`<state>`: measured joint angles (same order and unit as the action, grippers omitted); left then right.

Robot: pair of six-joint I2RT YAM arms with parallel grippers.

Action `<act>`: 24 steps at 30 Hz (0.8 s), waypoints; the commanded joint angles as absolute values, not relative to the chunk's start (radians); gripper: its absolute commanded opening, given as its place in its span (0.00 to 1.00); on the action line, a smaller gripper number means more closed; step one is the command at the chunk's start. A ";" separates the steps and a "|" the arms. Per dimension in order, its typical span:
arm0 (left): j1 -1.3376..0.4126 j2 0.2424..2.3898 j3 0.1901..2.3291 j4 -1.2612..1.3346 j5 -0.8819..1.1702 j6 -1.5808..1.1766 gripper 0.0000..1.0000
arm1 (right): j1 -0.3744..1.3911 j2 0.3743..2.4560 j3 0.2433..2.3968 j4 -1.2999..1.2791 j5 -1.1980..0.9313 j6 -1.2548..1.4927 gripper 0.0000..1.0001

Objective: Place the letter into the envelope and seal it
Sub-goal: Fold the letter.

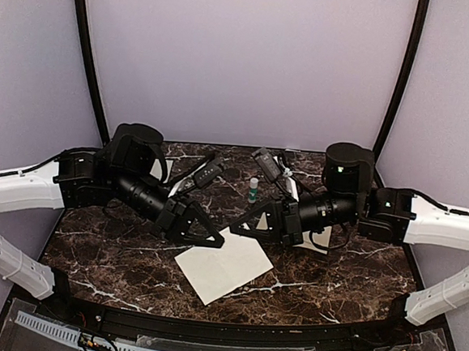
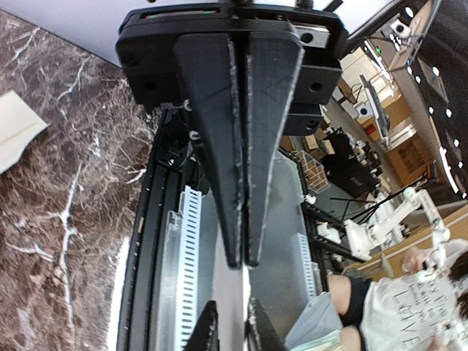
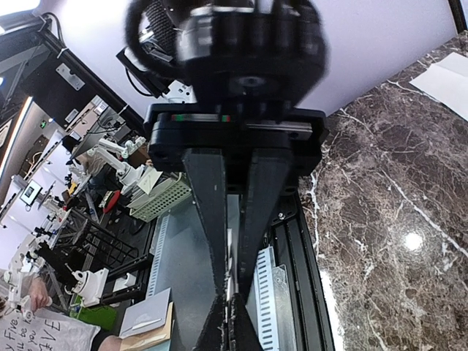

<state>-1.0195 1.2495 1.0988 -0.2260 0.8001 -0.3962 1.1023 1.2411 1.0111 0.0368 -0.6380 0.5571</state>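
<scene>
top view, envelope (image 1: 223, 268): is held up above the middle of the worktop (image 1: 106, 255), toward the near edge. Its long axis slants from near-left to far-right, and one corner points at the near edge. Flap and emblem cannot be made out.
top view, left end effector (image 1: 218, 241): closed, tips at the envelope's far-left edge. Whether they touch it cannot be told.
top view, right end effector (image 1: 235, 229): closed, tips by the envelope's far corner, just beside the left tips.
top view, letter (image 1: 319, 241): only a white patch shows under the right arm, right of the envelope. The rest is hidden, so its axis cannot be told.
top view, tube (image 1: 253, 189): white and green, upright, behind both end effectors and apart from the envelope.
left wrist, left end effector (image 2: 243, 259): fingers pressed together along their length. Whether their tips touch any paper cannot be told.
left wrist, paper (image 2: 18, 131): a cream corner at the left border, cut off, with a darker line crossing it.
right wrist, right end effector (image 3: 228, 292): fingers meet at the tips, thin paper held between them.
right wrist, sheet corner (image 3: 446, 80): white, flat on the marble at the top right, cut off.
</scene>
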 commanded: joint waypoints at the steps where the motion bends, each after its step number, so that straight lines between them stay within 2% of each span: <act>1: -1.025 1.244 1.120 -0.243 0.815 -0.382 0.01 | 1.107 1.211 1.067 -0.053 -0.561 0.513 0.00; 5: -1.025 1.225 1.110 -0.275 0.810 -0.375 0.02 | 1.097 1.190 1.085 -0.122 -0.515 0.481 0.00; 6: -1.025 1.222 1.109 -0.288 0.797 -0.374 0.16 | 1.092 1.186 1.084 -0.125 -0.513 0.479 0.00; 8: -1.025 1.210 1.106 -0.303 0.777 -0.372 0.37 | 1.087 1.176 1.082 -0.135 -0.510 0.477 0.00; 11: -1.025 1.192 1.095 -0.307 0.761 -0.365 0.44 | 1.081 1.162 1.076 -0.148 -0.502 0.474 0.00; 14: -1.025 1.189 1.079 -0.305 0.761 -0.368 0.35 | 1.076 1.147 1.072 -0.159 -0.495 0.473 0.00; 15: -1.025 1.190 1.077 -0.304 0.762 -0.371 0.24 | 1.074 1.144 1.072 -0.164 -0.492 0.473 0.00; 16: -1.026 1.189 1.072 -0.302 0.763 -0.371 0.18 | 1.074 1.140 1.072 -0.170 -0.489 0.471 0.00; 17: -1.025 1.189 1.071 -0.301 0.764 -0.372 0.06 | 1.073 1.137 1.071 -0.176 -0.487 0.471 0.00; 18: -1.025 1.189 1.069 -0.302 0.764 -0.372 0.03 | 1.072 1.133 1.070 -0.182 -0.484 0.471 0.00; 23: -1.025 1.181 1.061 -0.297 0.760 -0.367 0.00 | 1.071 1.111 1.062 -0.194 -0.468 0.472 0.00; 24: -1.025 1.180 1.061 -0.300 0.757 -0.367 0.03 | 1.070 1.106 1.061 -0.196 -0.466 0.473 0.00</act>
<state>-1.0195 1.2129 1.0798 -0.2825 0.7528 -0.3771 1.0801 1.1500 1.0527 -0.1890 -0.4961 0.4828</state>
